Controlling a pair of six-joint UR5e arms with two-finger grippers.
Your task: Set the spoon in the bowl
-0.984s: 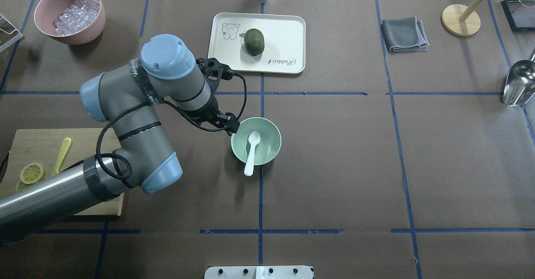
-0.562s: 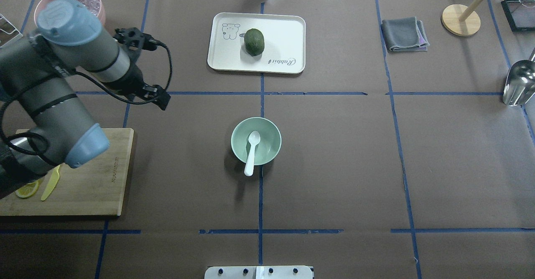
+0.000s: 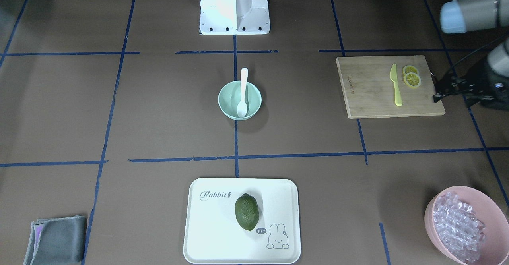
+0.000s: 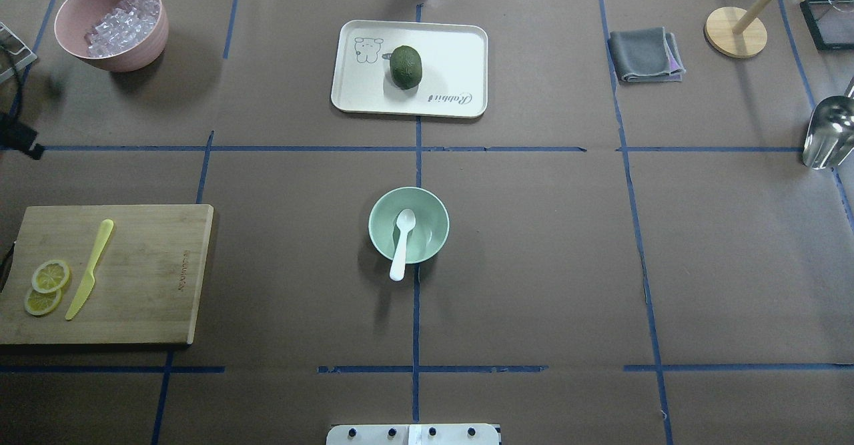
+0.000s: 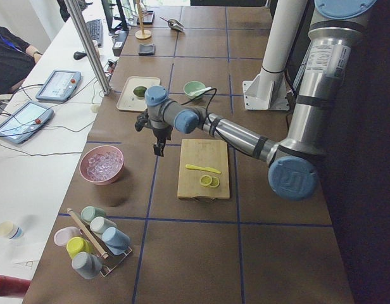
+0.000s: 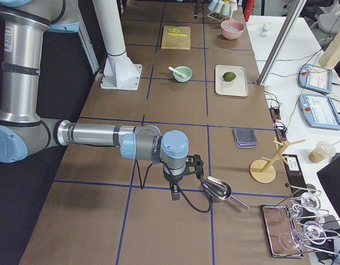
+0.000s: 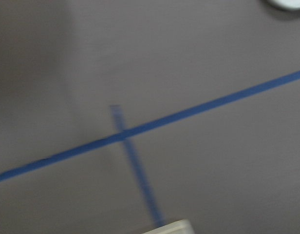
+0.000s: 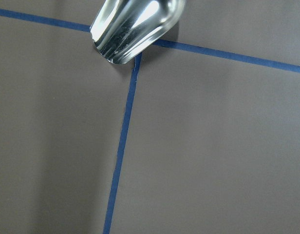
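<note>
We see the brown paper-covered table [image 4: 534, 265], marked off by blue tape lines. The rectangular wooden cutting board [image 4: 147, 278] lies near left and carries a yellow plastic knife [image 4: 90, 268] and two lemon slices [image 4: 48, 278]. The white rabbit-print tray [image 4: 454, 45] sits far centre and holds a dark green fruit [image 4: 405, 66]. The large pink bowl of clear cubes [image 4: 133, 51] stands far left. A folded grey cloth [image 4: 644, 55] lies far right.

The small mint-green bowl [image 4: 430, 221] stands at table centre, well apart from all of these. The white plastic spoon [image 4: 402, 245] has its scoop inside this bowl. Its handle leans over the near rim.

The left gripper [image 5: 158, 151] hangs above the table between pink bowl and board. The right gripper [image 6: 174, 194] points down just beside a shiny steel scoop [image 6: 217, 189] at the right end. We cannot tell how the jaws of either stand.
</note>
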